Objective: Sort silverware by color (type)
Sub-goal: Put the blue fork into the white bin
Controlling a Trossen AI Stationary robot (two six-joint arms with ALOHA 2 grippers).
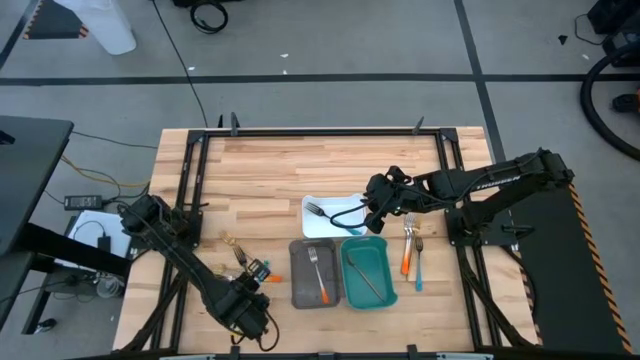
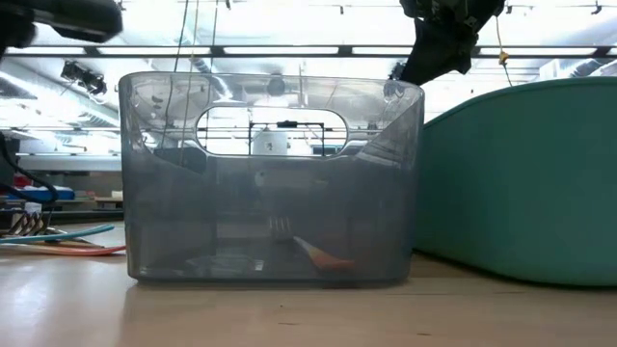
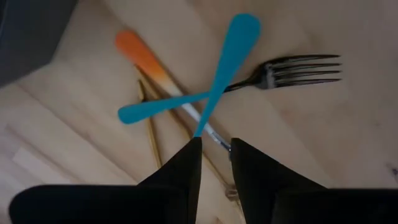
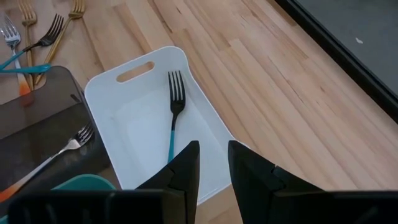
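- Silverware lay sorted in part: a teal-handled black fork [image 4: 173, 111] in the white rectangular tray [image 4: 205, 134], an orange-handled silver fork [image 1: 317, 272] in the grey tray [image 1: 297, 285].
- Right gripper [image 4: 212, 163] hovered over the white tray, fingers slightly parted, empty.
- Left gripper [image 3: 215, 155] hung above crossed teal utensils [image 3: 217, 74], narrowly open, holding nothing.

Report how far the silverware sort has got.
Done: a teal-handled fork lies in the white tray, an orange-handled fork in the grey tray. In hand: nothing; the right tool hovers open over the white tray. Left: crossed pieces under the left tool.
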